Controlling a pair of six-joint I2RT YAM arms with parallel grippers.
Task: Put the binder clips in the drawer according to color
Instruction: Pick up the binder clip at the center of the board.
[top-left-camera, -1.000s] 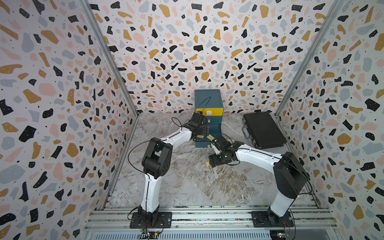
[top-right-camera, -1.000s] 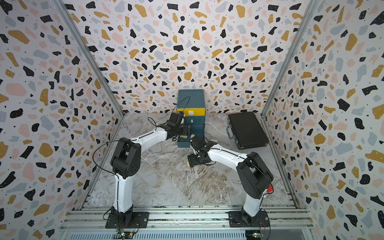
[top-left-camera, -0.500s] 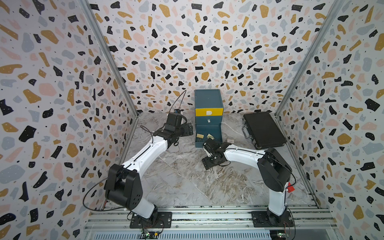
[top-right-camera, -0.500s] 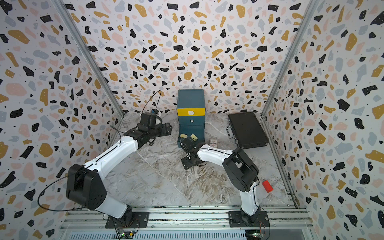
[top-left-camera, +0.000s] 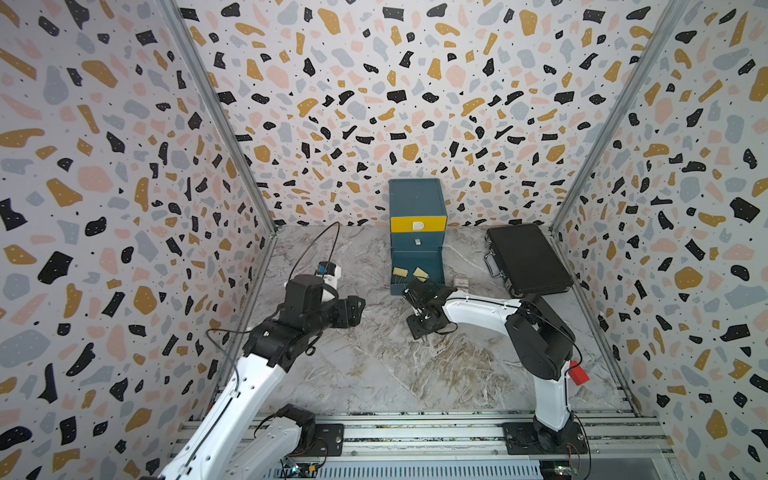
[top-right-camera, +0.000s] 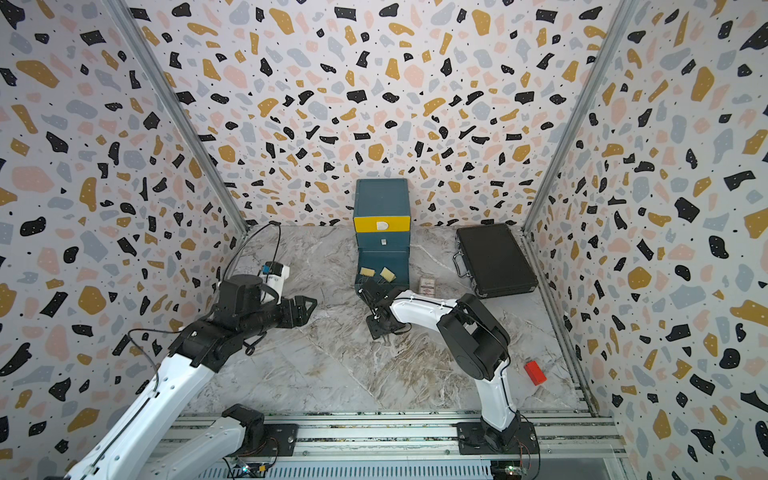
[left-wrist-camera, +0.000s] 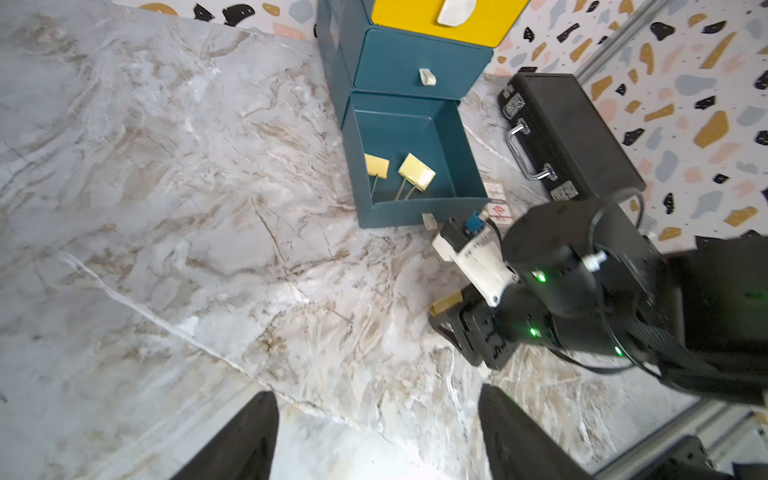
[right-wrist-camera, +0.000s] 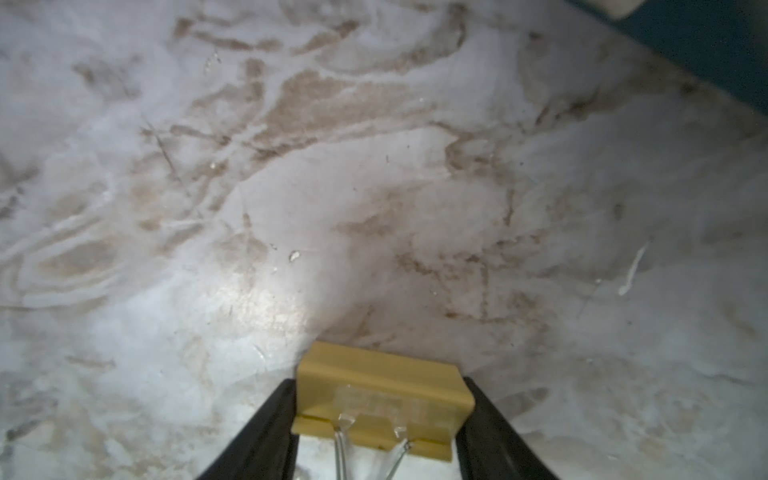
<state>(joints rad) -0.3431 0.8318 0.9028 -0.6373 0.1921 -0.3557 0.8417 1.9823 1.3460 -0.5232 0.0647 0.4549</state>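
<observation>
The drawer chest (top-left-camera: 417, 199) (top-right-camera: 382, 199) stands at the back wall, its top drawer yellow (top-left-camera: 417, 225). Its bottom teal drawer (left-wrist-camera: 415, 216) is pulled out and holds two yellow binder clips (top-left-camera: 400, 271) (top-left-camera: 420, 273) (left-wrist-camera: 377, 165) (left-wrist-camera: 417, 171). My right gripper (top-left-camera: 424, 325) (right-wrist-camera: 378, 383) is low over the floor just in front of that drawer. Both of its fingers press on the sides of a third yellow binder clip (right-wrist-camera: 382, 390) (left-wrist-camera: 446, 302), whose wire handles point back at the wrist. My left gripper (top-left-camera: 353, 311) (left-wrist-camera: 374, 436) hangs open and empty, left of the drawer.
A flat black briefcase (top-left-camera: 525, 259) (top-right-camera: 494, 259) lies at the back right. A small printed card packet (top-left-camera: 461, 283) (top-right-camera: 427, 284) sits beside the open drawer. A red block (top-left-camera: 578, 372) (top-right-camera: 535, 372) lies near the right arm's base.
My left arm has drawn back from the drawer chest to the left and higher. The right gripper's jaws have closed in on the yellow clip on the floor.
</observation>
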